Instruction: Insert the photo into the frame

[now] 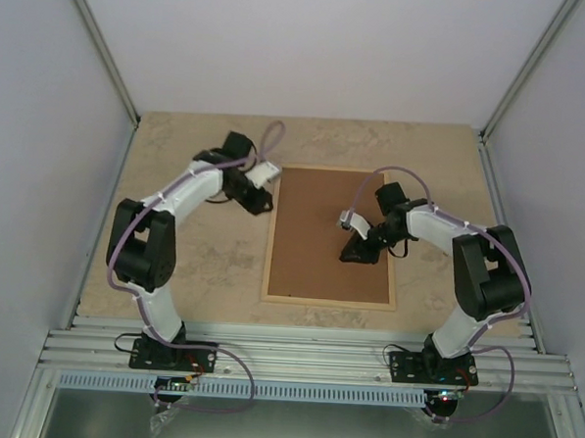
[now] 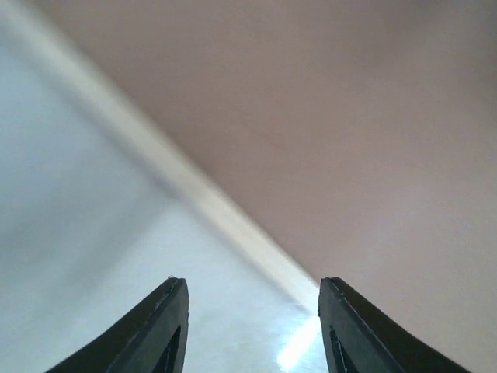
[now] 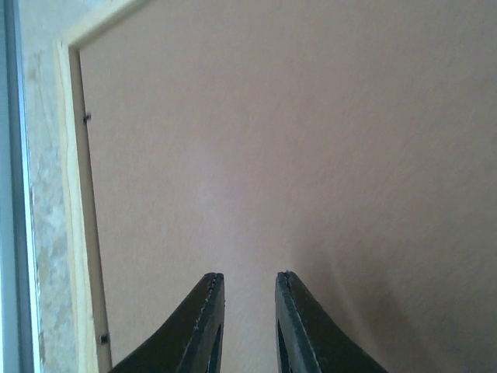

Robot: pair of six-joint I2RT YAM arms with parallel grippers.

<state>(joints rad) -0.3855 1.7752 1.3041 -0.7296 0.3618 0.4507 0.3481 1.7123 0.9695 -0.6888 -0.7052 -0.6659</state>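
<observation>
Top view: the frame lies flat in the middle of the bench, and a brown panel fills it. The left fingers are just beside its upper left corner. The right fingers are over the panel, right of its centre.

Left wrist view: the left fingers stand apart with nothing between them. A pale rail of the frame runs diagonally, blurred, with the panel at upper right.

Right wrist view: the right fingers leave a narrow gap and grip nothing, close over the panel. The frame's rail is at the left, with the bench beyond it.
</observation>
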